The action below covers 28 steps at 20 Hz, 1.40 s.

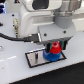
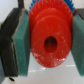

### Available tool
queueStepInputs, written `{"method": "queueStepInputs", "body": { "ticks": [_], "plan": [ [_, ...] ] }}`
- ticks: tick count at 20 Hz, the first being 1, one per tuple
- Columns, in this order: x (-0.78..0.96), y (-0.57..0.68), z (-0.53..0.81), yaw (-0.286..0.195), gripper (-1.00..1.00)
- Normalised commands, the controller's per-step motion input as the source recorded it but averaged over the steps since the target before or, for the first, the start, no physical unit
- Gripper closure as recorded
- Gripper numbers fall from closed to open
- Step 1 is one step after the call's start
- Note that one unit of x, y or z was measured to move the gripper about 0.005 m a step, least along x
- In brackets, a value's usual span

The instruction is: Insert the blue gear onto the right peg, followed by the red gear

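Two gears stacked or nearly so: red gear [image 2: 48, 44] clamped between teal pads [image 2: 23, 42] of tool [image 1: 53, 43], blue gear [image 1: 51, 56] directly below it on white plate [image 1: 34, 59]. Blue teeth peeking out past red rim in wrist view [image 2: 42, 5]. Centre hole of red gear open and dark; no pin tip visible through it, so cannot tell whether right peg is already entered. Peg itself hidden under tool in exterior view. Plate resting on white surface [image 1: 12, 70], tool hanging low over its far end at exterior view's right. Blue step looks done, red insertion in hand. Risks from here: hole off-axis from peg, jamming on pin tip; tilted grip wedging red gear; letting go early, dropping red gear askew onto blue teeth; pressing down hard, shifting plate.
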Motion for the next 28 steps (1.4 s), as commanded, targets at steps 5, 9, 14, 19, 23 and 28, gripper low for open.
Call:
{"method": "queueStepInputs", "body": {
  "ticks": [5,9,14,19,23,28],
  "plan": [
    [0.14,-0.11,0.09,0.0,1.0],
    [0.16,-0.16,-0.09,0.0,1.0],
    [0.17,-0.22,-0.29,0.0,1.0],
    [0.21,-0.25,0.07,0.0,1.0],
    [0.26,-0.28,-0.01,0.0,1.0],
    [0.13,-0.22,-0.41,0.0,1.0]
  ]
}}
